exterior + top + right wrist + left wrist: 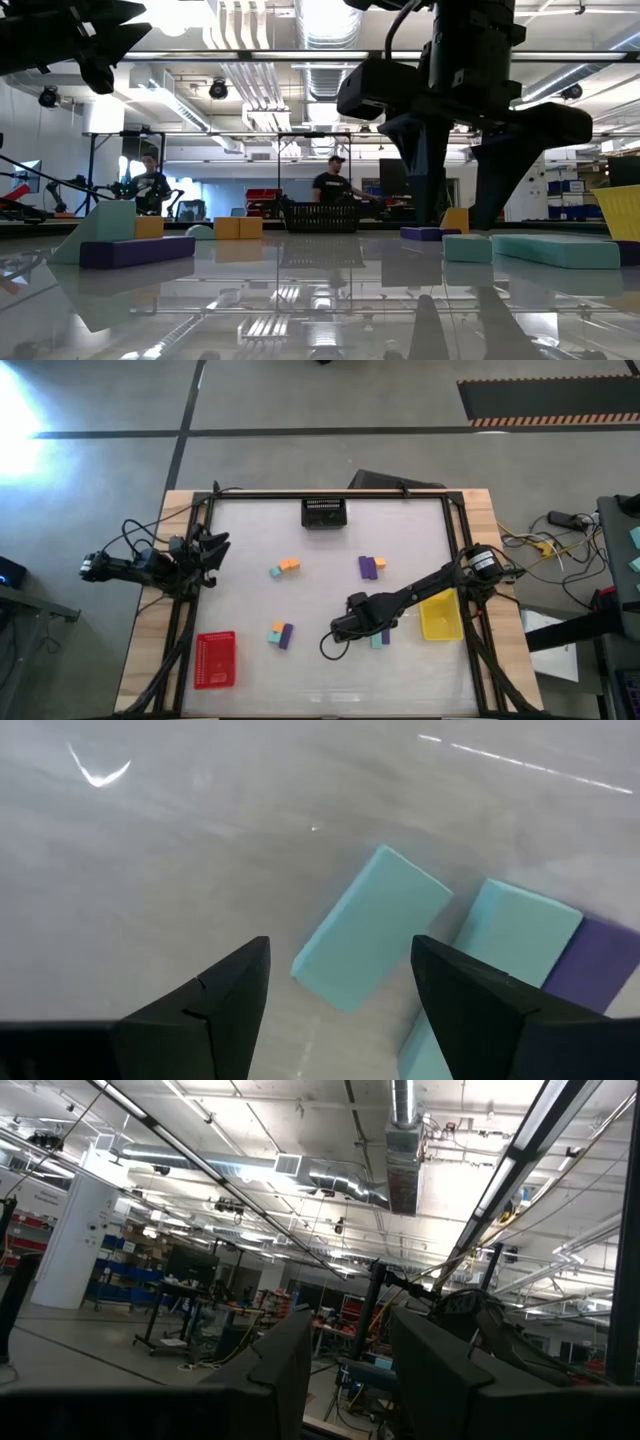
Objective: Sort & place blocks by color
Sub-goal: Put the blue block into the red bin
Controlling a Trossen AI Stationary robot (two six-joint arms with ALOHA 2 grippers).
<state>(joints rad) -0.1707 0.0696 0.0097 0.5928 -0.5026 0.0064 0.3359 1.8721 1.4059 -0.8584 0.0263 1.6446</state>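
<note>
Small blocks lie in clusters on the white table: orange and teal (285, 567), purple and orange (372, 566), teal, orange and purple (280, 633). Two teal blocks (378, 641) and a purple one (600, 970) lie flat beside my right gripper (358, 630). It points down, open, just above the table. In the right wrist view one teal block (370, 940) lies on the table ahead of the gap between the fingers, untouched. My left gripper (215, 550) waits open at the table's left edge, raised and holding nothing.
A red tray (215, 658) sits near the front left, a yellow tray (440, 615) at the right under my right arm, and a black basket (324, 512) at the far edge. People stand in the room beyond the table.
</note>
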